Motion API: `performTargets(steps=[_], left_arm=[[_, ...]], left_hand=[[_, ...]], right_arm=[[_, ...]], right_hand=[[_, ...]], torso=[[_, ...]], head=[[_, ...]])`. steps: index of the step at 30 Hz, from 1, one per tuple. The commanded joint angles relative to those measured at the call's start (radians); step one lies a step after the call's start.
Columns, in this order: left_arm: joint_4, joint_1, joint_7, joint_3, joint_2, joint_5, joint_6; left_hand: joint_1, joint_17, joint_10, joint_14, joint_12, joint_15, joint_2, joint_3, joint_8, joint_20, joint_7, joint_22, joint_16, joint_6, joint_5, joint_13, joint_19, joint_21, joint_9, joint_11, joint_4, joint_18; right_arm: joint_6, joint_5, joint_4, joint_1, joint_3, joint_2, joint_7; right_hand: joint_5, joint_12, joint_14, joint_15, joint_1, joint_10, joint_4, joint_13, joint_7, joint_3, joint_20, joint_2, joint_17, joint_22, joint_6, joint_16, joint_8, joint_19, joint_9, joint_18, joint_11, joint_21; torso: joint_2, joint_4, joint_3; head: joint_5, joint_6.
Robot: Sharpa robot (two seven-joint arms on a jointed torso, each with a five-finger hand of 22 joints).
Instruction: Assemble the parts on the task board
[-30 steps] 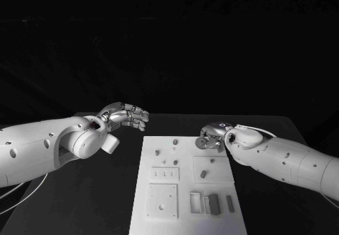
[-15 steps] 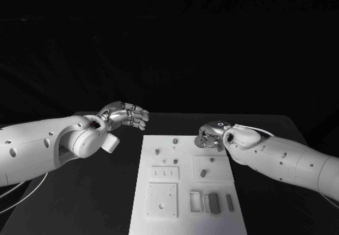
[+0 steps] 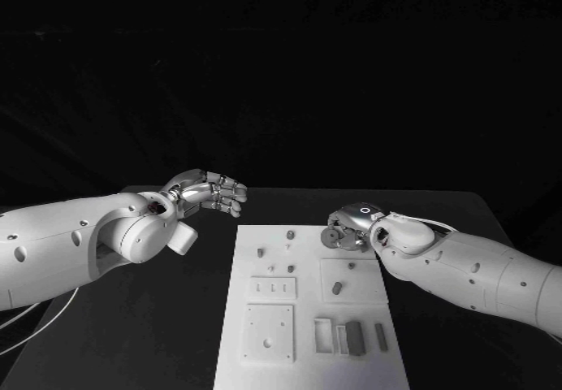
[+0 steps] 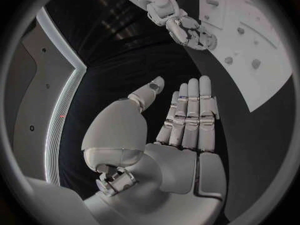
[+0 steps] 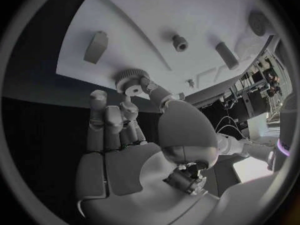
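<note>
Fingers [image 5: 128, 112] of right hand [image 3: 349, 228] pinch small toothed wheel [image 5: 132, 80] between thumb and fingertip, just over far right corner of white board [image 3: 307, 357]. Wheel against board surface or just above: cannot tell. Left hand [image 3: 209, 193] off board's far left corner, above black table [image 3: 153, 325], fingers straight, side by side, holding nothing. Small grey parts [image 3: 355, 337] lie beside white trays at board's near end.

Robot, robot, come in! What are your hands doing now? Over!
Right hand pinches a small gear at the task board's far edge. Left hand open, off the board. Nothing in the way.
</note>
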Motion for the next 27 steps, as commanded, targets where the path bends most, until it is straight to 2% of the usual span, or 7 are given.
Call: performTargets(steps=[1, 9, 15, 18, 24, 27], left_arm=[[0.006, 0.001, 0.006, 0.001, -0.002, -0.002, 0.005], [0.01, 0.001, 0.006, 0.001, -0.009, -0.003, 0.002], [0.013, 0.001, 0.006, 0.001, -0.012, -0.003, -0.001], [0.015, 0.001, 0.007, 0.001, -0.012, -0.003, -0.001], [0.015, 0.001, 0.007, 0.001, -0.01, -0.003, -0.001], [0.015, 0.001, 0.007, 0.001, -0.008, -0.003, -0.002]], left_hand=[[0.004, 0.001, -0.002, -0.001, -0.006, 0.003, -0.004, -0.004, -0.005, -0.002, 0.006, 0.001, -0.004, 0.001, 0.0, -0.001, -0.001, -0.004, -0.001, 0.006, 0.002, 0.015], [0.005, 0.001, -0.002, -0.001, -0.006, 0.003, -0.004, -0.004, -0.005, -0.002, 0.006, 0.001, -0.005, 0.002, 0.0, -0.001, -0.001, -0.005, -0.001, 0.006, 0.002, 0.015], [0.005, 0.002, -0.001, -0.001, -0.006, 0.003, -0.004, -0.004, -0.005, -0.002, 0.005, 0.002, -0.005, 0.002, 0.0, -0.001, -0.001, -0.005, -0.001, 0.005, 0.001, 0.015], [0.006, 0.002, -0.001, -0.001, -0.006, 0.003, -0.004, -0.004, -0.004, -0.002, 0.005, 0.002, -0.005, 0.002, 0.0, -0.001, -0.001, -0.005, -0.001, 0.005, 0.001, 0.015], [0.006, 0.002, -0.001, -0.001, -0.006, 0.003, -0.003, -0.003, -0.004, -0.002, 0.005, 0.002, -0.005, 0.002, 0.0, 0.0, -0.001, -0.005, -0.001, 0.005, 0.001, 0.015], [0.006, 0.002, -0.001, -0.001, -0.007, 0.003, -0.003, -0.003, -0.004, -0.002, 0.005, 0.002, -0.005, 0.002, 0.0, 0.0, -0.001, -0.005, -0.001, 0.005, 0.001, 0.015]], right_arm=[[-0.053, -0.079, 0.037, 0.007, 0.001, -0.011, -0.037], [-0.058, -0.158, 0.157, 0.039, 0.004, -0.046, -0.08], [-0.057, -0.224, 0.228, 0.047, 0.006, -0.038, -0.126], [-0.046, -0.246, 0.237, 0.046, 0.005, -0.014, -0.141], [-0.027, -0.278, 0.213, 0.046, -0.001, 0.047, -0.172], [-0.019, -0.286, 0.195, 0.043, -0.02, 0.079, -0.186]], right_hand=[[0.003, -0.007, 0.013, -0.017, -0.01, -0.001, 0.006, -0.003, -0.007, 0.004, -0.004, -0.002, 0.003, 0.012, 0.207, -0.007, -0.001, 0.01, -0.001, 0.031, -0.011, 0.003], [0.003, -0.011, 0.029, -0.022, -0.022, 0.013, 0.026, -0.009, -0.012, 0.012, -0.009, -0.019, 0.01, 0.01, 0.217, -0.01, -0.002, 0.02, 0.003, 0.031, -0.016, 0.003], [0.002, -0.014, 0.04, -0.025, -0.025, 0.024, 0.04, -0.014, -0.015, 0.019, -0.013, -0.035, 0.014, 0.008, 0.226, -0.013, -0.002, 0.028, 0.006, 0.031, -0.02, 0.002], [0.002, -0.016, 0.046, -0.027, -0.023, 0.029, 0.044, -0.016, -0.016, 0.022, -0.016, -0.041, 0.017, 0.008, 0.229, -0.015, -0.002, 0.032, 0.007, 0.031, -0.021, 0.002], [0.002, -0.018, 0.048, -0.027, -0.021, 0.032, 0.046, -0.018, -0.017, 0.024, -0.018, -0.046, 0.014, 0.008, 0.23, -0.016, -0.003, 0.034, 0.007, 0.031, -0.022, 0.002], [0.002, -0.019, 0.048, -0.028, -0.02, 0.033, 0.046, -0.018, -0.017, 0.024, -0.018, -0.047, 0.012, 0.007, 0.23, -0.017, -0.004, 0.034, 0.008, 0.031, -0.022, 0.001]], torso=[[0.0, -0.0021, 0.0001], [0.0, -0.001, -0.0005], [0.0, -0.0012, -0.0005], [-0.001, 0.0005, -0.0008], [-0.001, 0.0029, -0.0016], [-0.001, 0.0034, -0.0019]], head=[[0.001, 0.001], [-0.001, 0.003], [0.001, 0.007], [0.0, 0.008], [0.001, 0.01], [0.002, 0.011]])
